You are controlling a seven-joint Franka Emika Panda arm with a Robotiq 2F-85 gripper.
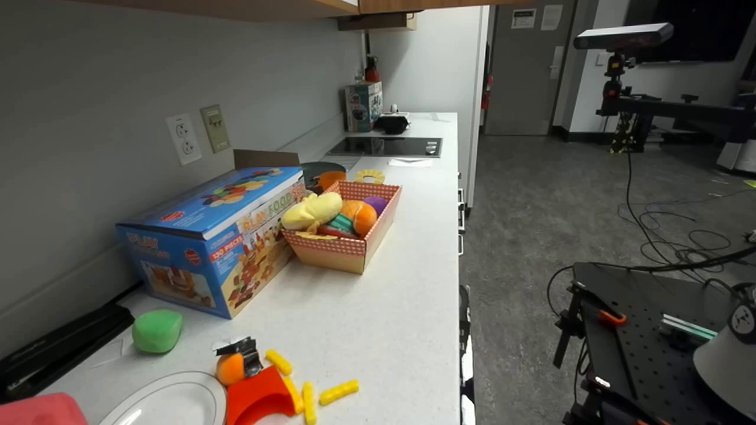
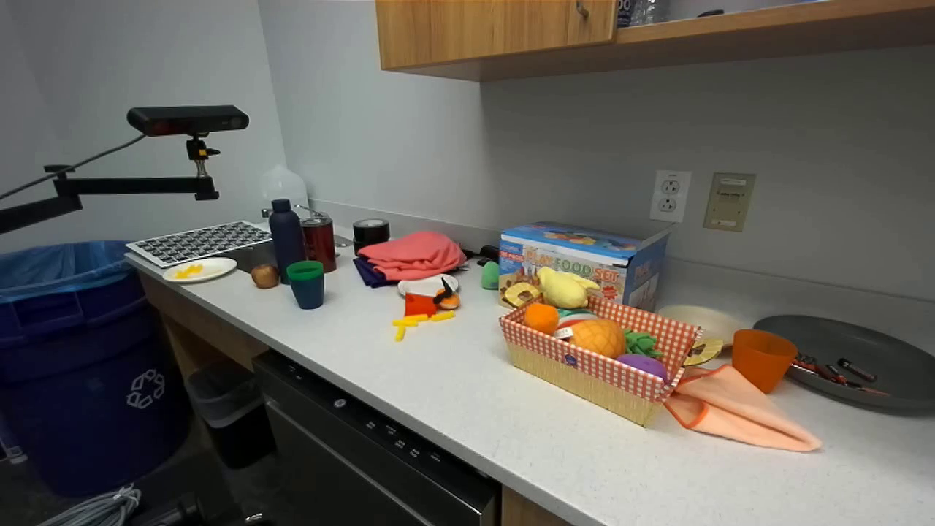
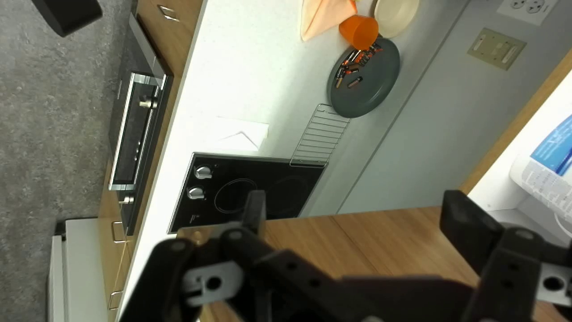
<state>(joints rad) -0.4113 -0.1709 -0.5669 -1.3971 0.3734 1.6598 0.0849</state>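
My gripper (image 3: 355, 210) is open and empty in the wrist view, its fingers wide apart in front of a wooden cabinet (image 3: 371, 239). It touches nothing that I can see, and it is outside both exterior views. A black cooktop (image 3: 263, 188) lies beyond the left finger. A wire rack (image 3: 319, 134), a dark grey plate (image 3: 380, 91) with several batteries, an orange cup (image 3: 359, 32) and a peach cloth (image 3: 324, 15) lie farther along the counter. A checkered basket (image 2: 577, 380) of toy food stands before a blue play food box (image 2: 562, 252); both show in both exterior views.
A white plate (image 1: 171, 404), a red fries holder (image 1: 260, 392) and yellow sticks (image 1: 339, 391) lie on the counter. A dark blue bottle (image 2: 286, 237) and a green-blue cup (image 2: 305, 285) stand farther along. Upper cabinets (image 2: 497, 36) overhang the counter. The robot base (image 1: 729, 357) stands across the floor.
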